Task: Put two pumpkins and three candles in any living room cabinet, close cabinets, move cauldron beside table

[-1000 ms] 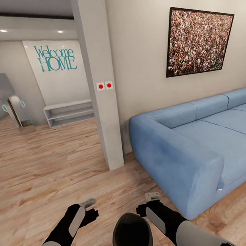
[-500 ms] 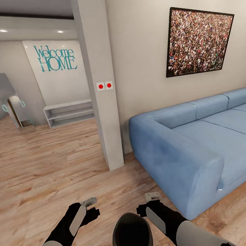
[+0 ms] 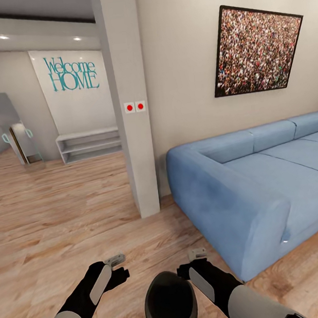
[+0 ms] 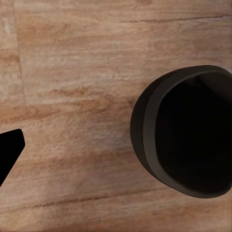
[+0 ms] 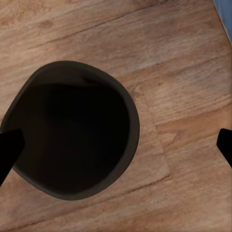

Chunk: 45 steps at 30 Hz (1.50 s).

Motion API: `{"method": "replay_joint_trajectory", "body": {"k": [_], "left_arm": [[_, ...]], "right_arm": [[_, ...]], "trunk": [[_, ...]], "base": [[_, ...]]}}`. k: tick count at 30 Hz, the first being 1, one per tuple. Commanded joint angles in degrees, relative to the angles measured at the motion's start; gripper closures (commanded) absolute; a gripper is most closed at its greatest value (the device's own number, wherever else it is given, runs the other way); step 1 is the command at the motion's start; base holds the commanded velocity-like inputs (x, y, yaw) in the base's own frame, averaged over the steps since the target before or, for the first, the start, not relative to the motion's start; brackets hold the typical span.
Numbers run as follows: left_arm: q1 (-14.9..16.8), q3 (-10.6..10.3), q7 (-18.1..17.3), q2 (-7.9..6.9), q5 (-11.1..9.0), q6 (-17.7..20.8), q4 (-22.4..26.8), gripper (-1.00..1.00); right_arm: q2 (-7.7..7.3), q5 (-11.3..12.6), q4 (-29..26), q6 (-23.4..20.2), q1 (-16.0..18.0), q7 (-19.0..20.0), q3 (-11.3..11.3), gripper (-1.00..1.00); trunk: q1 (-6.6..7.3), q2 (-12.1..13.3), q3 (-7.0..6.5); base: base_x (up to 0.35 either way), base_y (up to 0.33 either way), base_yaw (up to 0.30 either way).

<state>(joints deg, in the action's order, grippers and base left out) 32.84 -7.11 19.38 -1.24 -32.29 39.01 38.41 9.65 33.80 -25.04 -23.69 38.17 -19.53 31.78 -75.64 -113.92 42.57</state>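
The black cauldron (image 3: pixel 170 302) sits low between my two forearms, its wide dark mouth facing up over the wooden floor. I cannot tell whether it rests on the floor. My left gripper (image 3: pixel 114 259) is to its left, open and holding nothing. One fingertip (image 4: pixel 9 150) shows well clear of the cauldron (image 4: pixel 186 130). My right gripper (image 3: pixel 197 255) is to its right, also open. In the right wrist view one fingertip (image 5: pixel 8 150) overlaps the rim of the cauldron (image 5: pixel 72 140) and the other stands far across. The pumpkins, candles, cabinet and table are out of view.
A blue sofa (image 3: pixel 260 187) takes up the right, its arm close to my right arm. A grey wall pillar (image 3: pixel 134 132) stands ahead. Beyond it on the left are an open wooden floor (image 3: pixel 51 209), a low white shelf (image 3: pixel 89 144) and a mirror (image 3: pixel 17 139).
The whole picture has shifted very slightly, so the camera moved. Arms and grippers keep almost the same places relative to each other, but the cauldron has come slightly up the picture.
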Motion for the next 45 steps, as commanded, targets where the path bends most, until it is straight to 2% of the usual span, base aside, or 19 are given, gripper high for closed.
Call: {"method": "replay_joint_trajectory", "body": {"k": [1,5,11,25,34,45], "left_arm": [[0.03,-0.36,0.51,-0.08,-0.63,0.10,0.09,-1.00],[0.03,-0.36,0.45,-0.03,-0.60,0.01,0.04,-1.00],[0.03,-0.44,0.47,0.96,-0.47,-0.42,-0.29,-1.00],[0.03,-0.61,0.20,1.19,-0.54,-1.06,-0.26,-1.00],[0.03,-0.61,0.07,2.08,-0.63,-4.02,-0.50,-1.00],[0.03,-0.97,0.04,3.77,-0.54,-5.03,-0.32,-1.00]], "right_arm": [[-0.06,0.57,-0.11,-0.17,0.06,-0.51,0.48,-1.00],[-0.08,0.54,-0.14,-0.14,0.06,-0.51,0.48,-1.00],[-0.21,0.49,-0.11,-0.14,0.06,-0.51,0.48,-1.00],[-0.33,0.73,0.16,-0.22,0.06,-0.60,0.39,-1.00],[-0.33,0.66,0.17,-0.17,0.06,-0.60,0.41,-1.00],[-0.33,0.65,0.17,-0.13,0.06,-0.60,0.42,-1.00]], "trunk": [[-0.22,-0.44,0.24],[-1.10,-2.05,0.96],[-2.42,-4.46,2.04],[-5.49,-10.07,4.55],[-7.47,-13.68,6.17],[-7.69,-14.08,6.35]], "base": [[0.000,0.000,0.000],[0.000,0.000,0.000],[0.000,0.000,0.000],[0.000,0.000,0.000],[0.000,0.000,0.000],[0.000,0.000,0.000]]}}
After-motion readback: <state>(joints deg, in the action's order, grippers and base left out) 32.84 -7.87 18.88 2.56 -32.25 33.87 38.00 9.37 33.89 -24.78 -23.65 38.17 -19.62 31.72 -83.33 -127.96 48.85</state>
